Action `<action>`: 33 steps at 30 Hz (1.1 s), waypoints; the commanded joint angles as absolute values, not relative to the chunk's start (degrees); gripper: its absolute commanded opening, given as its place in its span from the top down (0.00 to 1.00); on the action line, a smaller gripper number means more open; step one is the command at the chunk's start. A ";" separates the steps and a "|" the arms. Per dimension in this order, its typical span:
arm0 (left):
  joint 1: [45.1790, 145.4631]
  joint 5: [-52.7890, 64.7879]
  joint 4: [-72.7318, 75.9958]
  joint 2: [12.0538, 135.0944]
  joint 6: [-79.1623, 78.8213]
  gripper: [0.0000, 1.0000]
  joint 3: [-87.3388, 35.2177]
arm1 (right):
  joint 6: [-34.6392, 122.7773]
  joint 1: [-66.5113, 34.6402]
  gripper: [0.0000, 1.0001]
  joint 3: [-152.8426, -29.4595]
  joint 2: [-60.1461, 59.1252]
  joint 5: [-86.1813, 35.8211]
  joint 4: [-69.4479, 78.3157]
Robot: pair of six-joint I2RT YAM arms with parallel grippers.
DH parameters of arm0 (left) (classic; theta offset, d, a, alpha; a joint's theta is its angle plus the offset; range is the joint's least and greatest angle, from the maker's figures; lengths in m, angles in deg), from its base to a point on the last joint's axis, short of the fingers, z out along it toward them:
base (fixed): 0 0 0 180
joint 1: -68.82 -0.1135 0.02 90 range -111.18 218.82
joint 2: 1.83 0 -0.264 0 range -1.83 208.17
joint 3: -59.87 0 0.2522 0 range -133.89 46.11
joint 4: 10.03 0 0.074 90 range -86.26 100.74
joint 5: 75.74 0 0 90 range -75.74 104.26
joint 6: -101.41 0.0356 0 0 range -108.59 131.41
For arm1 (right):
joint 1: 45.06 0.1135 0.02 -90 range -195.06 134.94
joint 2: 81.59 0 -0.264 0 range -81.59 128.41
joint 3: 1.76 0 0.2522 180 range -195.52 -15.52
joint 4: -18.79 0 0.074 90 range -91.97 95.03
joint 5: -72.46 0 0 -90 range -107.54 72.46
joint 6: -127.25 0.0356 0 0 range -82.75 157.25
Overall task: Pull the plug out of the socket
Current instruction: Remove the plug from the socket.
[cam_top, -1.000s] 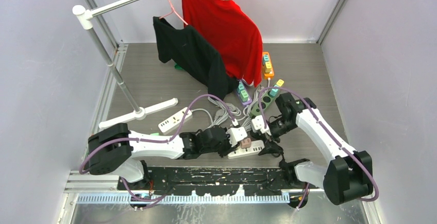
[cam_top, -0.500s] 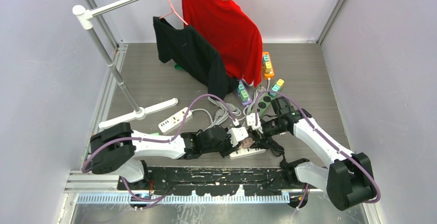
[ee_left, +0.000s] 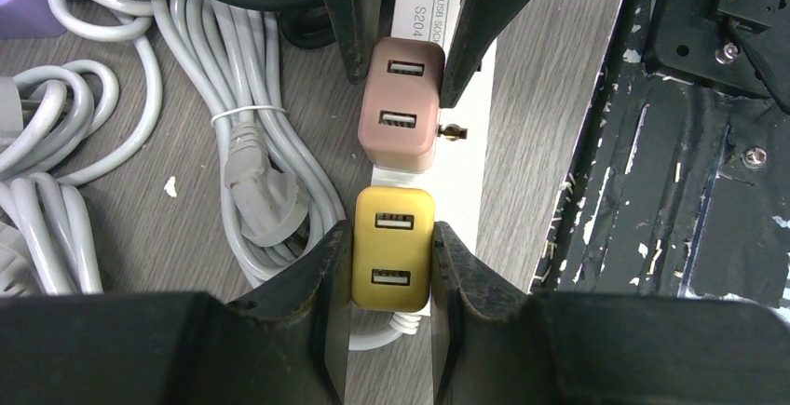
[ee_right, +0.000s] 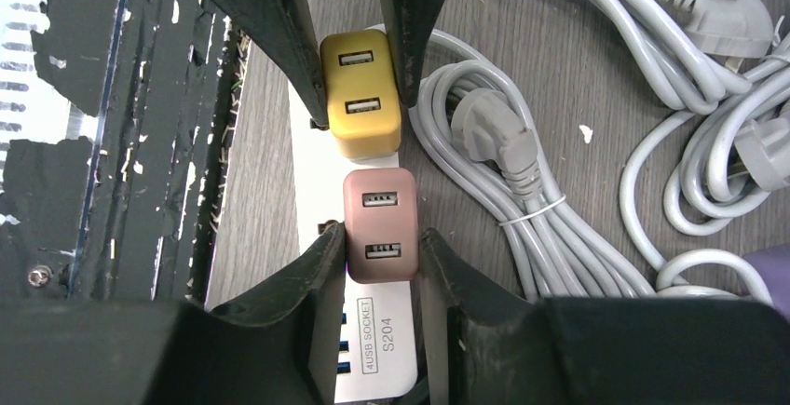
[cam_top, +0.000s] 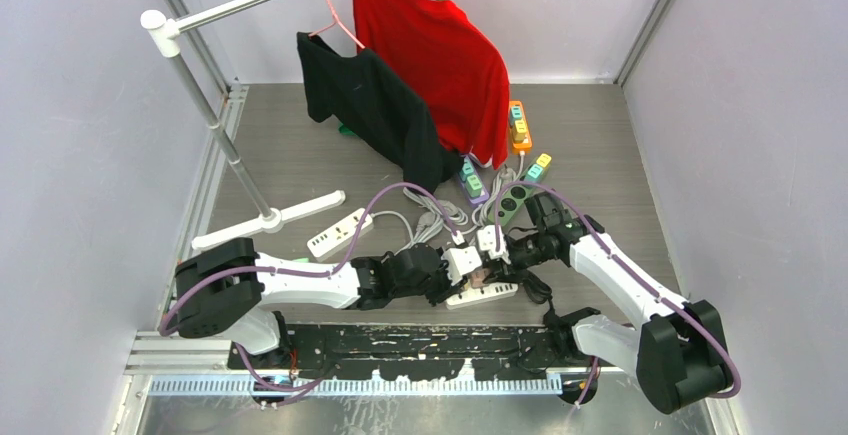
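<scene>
Top external: fixed high behind the arm bases at frame bottom, tilted down over the whole desk [cam_top: 600, 155]. Wrist views: close, straight down, facing from opposite ends. Shared by all: white power strip [ee_left: 470, 182], pink adapter [ee_left: 401, 112], yellow adapter [ee_left: 391, 251].

The left white-and-black robot arm [cam_top: 300, 283] lies low, reaching rightward. The left tool [ee_left: 387, 242], with two black fingers, is clamped on a yellow USB charger plug [ee_left: 392, 279]. The right white-and-black robot arm [cam_top: 620, 265] bends inward. The right tool [ee_right: 380, 247] grips a pink USB charger plug [ee_right: 380, 205]. The tools face each other, close but apart.
</scene>
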State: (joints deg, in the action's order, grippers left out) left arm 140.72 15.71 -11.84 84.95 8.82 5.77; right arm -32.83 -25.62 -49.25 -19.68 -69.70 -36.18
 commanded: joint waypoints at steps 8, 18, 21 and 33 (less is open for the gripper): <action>141.30 14.40 -11.54 86.43 5.34 1.00 6.95 | -41.00 -23.40 0.84 -49.93 -21.45 -70.15 -44.31; 142.04 14.67 -11.22 86.45 4.50 1.00 8.14 | -31.56 -27.88 0.92 -50.18 -21.83 -68.85 -36.66; 142.04 14.79 -11.72 86.65 4.06 1.00 8.72 | -48.22 -27.34 0.98 -50.37 -21.92 -67.95 -49.06; 142.14 14.56 -11.38 87.73 4.06 1.00 8.35 | -29.56 -27.67 0.99 -50.87 -22.14 -73.56 -37.32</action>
